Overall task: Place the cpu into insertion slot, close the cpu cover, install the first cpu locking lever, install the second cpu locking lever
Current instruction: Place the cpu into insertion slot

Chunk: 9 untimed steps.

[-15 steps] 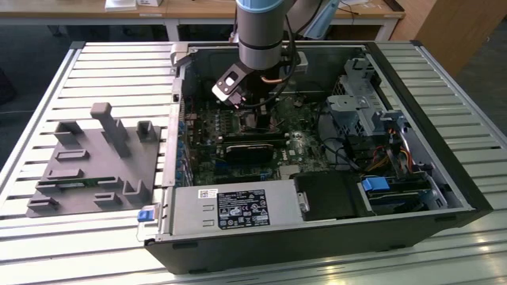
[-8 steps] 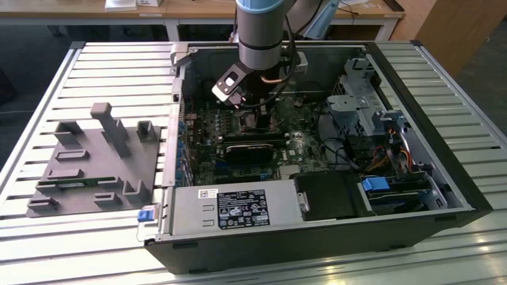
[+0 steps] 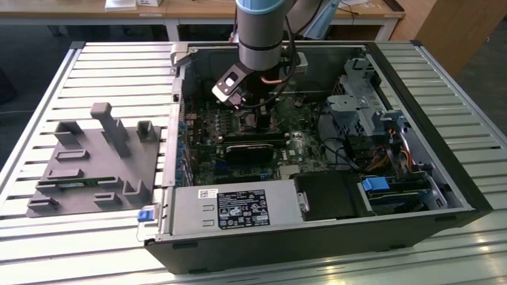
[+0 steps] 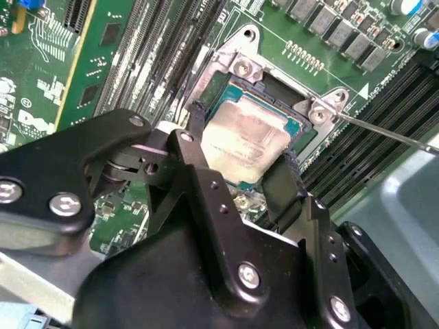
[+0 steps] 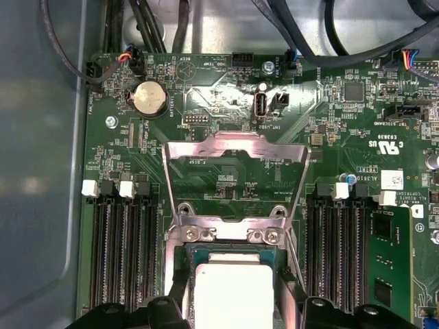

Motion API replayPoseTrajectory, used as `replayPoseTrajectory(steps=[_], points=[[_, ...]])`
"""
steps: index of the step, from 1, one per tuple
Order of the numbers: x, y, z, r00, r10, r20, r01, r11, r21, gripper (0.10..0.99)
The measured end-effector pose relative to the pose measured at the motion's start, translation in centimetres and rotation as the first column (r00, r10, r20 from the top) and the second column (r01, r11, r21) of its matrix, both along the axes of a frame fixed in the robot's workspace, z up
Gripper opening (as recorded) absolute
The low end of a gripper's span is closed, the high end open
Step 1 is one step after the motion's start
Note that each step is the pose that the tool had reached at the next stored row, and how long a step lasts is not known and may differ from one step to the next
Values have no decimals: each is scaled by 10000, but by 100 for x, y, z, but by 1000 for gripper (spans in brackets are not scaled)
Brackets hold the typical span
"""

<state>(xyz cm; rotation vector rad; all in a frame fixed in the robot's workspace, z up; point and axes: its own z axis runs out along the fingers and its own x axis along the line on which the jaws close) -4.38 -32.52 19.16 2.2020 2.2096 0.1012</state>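
Observation:
My gripper (image 4: 240,144) hangs low inside the open computer case (image 3: 317,237), right over the insertion slot (image 4: 236,68) in the green board. Its two black fingers (image 4: 195,116) hang open on either side of the cpu (image 4: 247,133), a silvery-tan square lying in or just above the slot's dark centre. The first wrist view shows the same cpu (image 5: 233,288) between the fingertips (image 5: 288,298). The cpu cover (image 5: 236,147), a thin silver frame, is swung open away from the slot. A thin locking lever (image 4: 384,133) sticks out free beside the slot.
Long black memory slots (image 5: 123,253) flank the socket on both sides. A black heatsink-like block (image 3: 249,151), the power supply (image 3: 237,208) and drive cages (image 3: 372,119) crowd the case. A grey fixture (image 3: 95,160) sits on the slatted table at the exterior view's left.

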Motion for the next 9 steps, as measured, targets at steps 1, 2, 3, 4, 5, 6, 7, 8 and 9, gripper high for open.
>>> replayPoseTrajectory(steps=[1,2,3,4,5,6,7,8,9], points=[[0,2,0,10000,0,0,0,10000,-1,612],[0,4,0,10000,0,0,0,10000,0,612],[0,7,0,10000,0,0,0,10000,0,612],[0,11,0,10000,-1,0,1,10000,0,612],[0,18,0,10000,0,0,0,10000,0,612],[0,26,0,10000,0,0,0,10000,0,612],[0,33,0,10000,0,0,0,10000,-1,612],[0,40,0,10000,1,0,-1,10000,-1,612],[0,46,0,10000,0,0,0,10000,-1,612]])
